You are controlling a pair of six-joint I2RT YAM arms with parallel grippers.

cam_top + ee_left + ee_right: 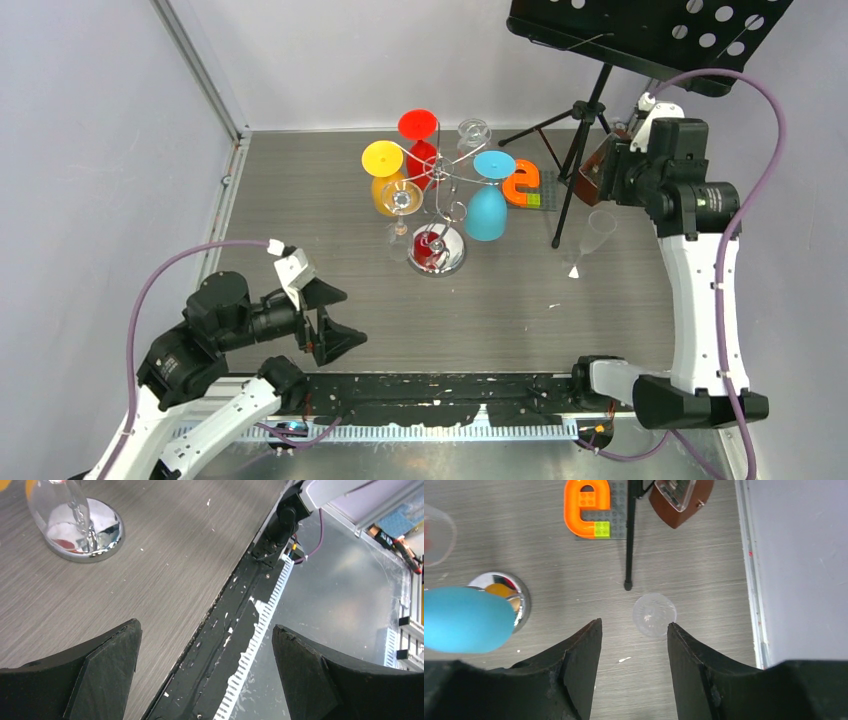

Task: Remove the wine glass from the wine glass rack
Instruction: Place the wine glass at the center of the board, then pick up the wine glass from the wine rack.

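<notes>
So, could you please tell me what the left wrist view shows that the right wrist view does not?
Only the left wrist view shows the open left gripper, the black strip along the near edge, and a clear glass on the rack. Only the right wrist view shows the open right gripper above a clear wine glass off the rack, the blue glass, the orange letter block and a music stand leg. Both show the wine glass rack's mirrored base and the grey table.

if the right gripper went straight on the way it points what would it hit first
Probably the clear glass on the table, almost dead ahead of the right gripper and in line with its open gap; how far off is unclear.
</notes>
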